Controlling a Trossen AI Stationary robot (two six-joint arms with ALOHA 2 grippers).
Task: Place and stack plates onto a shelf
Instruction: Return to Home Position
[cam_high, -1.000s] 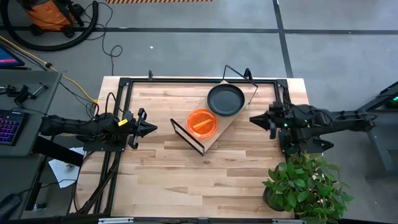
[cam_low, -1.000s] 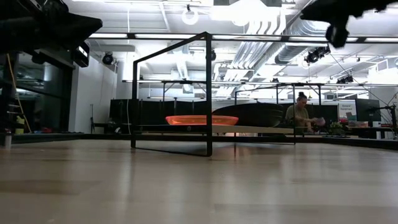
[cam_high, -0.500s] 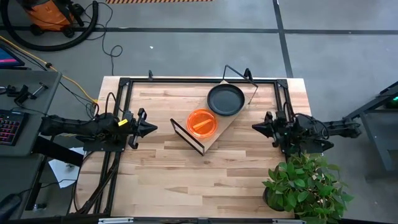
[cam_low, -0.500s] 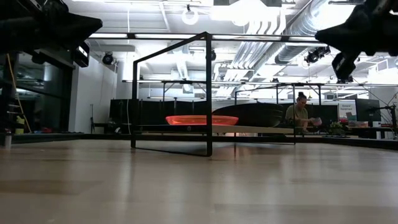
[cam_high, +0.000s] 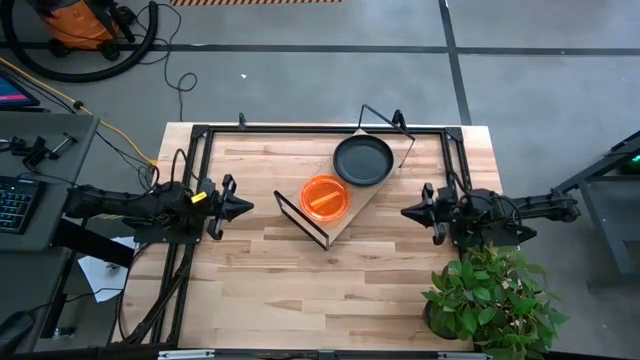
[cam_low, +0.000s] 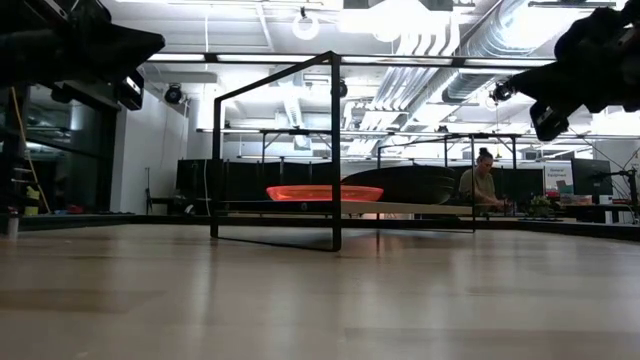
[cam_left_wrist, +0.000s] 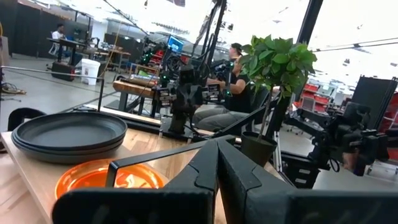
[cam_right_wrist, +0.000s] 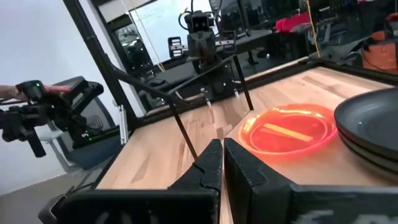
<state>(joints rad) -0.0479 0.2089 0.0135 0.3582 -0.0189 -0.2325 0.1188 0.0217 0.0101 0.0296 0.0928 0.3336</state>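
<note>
The shelf (cam_high: 352, 215), a light-wood board on a black wire frame, stands slantwise mid-table. On it rest a stack of dark grey plates (cam_high: 363, 160) at its far end and translucent orange plates (cam_high: 323, 197) at its near end. The low view shows the orange plates (cam_low: 324, 192) and the dark plates (cam_low: 420, 185) on the board (cam_low: 400, 208). My left gripper (cam_high: 243, 207) hovers shut left of the shelf, pointing at it. My right gripper (cam_high: 408, 213) hovers shut right of the shelf. Each wrist view shows both stacks: dark (cam_left_wrist: 68, 134) and orange (cam_left_wrist: 106, 177), orange (cam_right_wrist: 289, 130) and dark (cam_right_wrist: 373, 124).
A potted plant (cam_high: 490, 300) stands at the table's near right corner, close under my right arm. Black rails (cam_high: 300, 128) run along the table's far, left and right edges. Bare wood lies between the shelf and the near edge. A person (cam_low: 483, 185) sits in the room beyond.
My right arm has turned a little. Its gripper has come down and shifted a little toward the near edge, staying shut. The left arm, the shelf and the plates have kept still.
</note>
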